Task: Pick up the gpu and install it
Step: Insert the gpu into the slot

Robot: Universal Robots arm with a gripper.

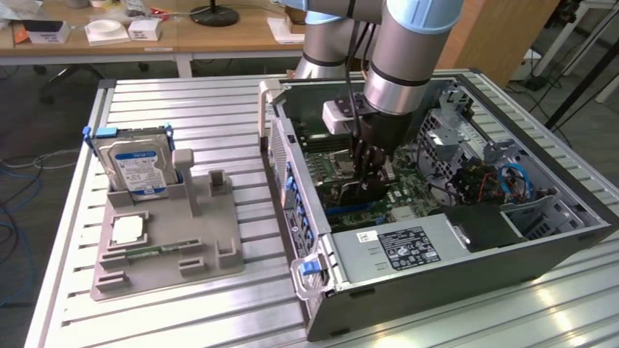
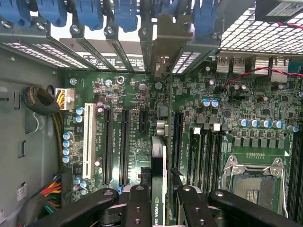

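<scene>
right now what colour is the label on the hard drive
Blue and white; the label shows best in the exterior view.

One open computer case (image 1: 435,290) sits at three o'clock in the exterior view, and one grey holder (image 1: 208,232) at nine o'clock carries one hard drive (image 1: 135,167). One gripper (image 2: 158,201) clamps one gpu (image 2: 158,156), and one motherboard (image 2: 142,94) bears one white slot (image 2: 87,142) and one processor socket (image 2: 253,182)

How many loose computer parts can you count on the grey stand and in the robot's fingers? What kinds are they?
hard drive: 1, upright in the grey stand
processor chip: 1, on the stand
memory stick: 1, on the stand
gpu: 1, held by the gripper
Total: 4
</scene>
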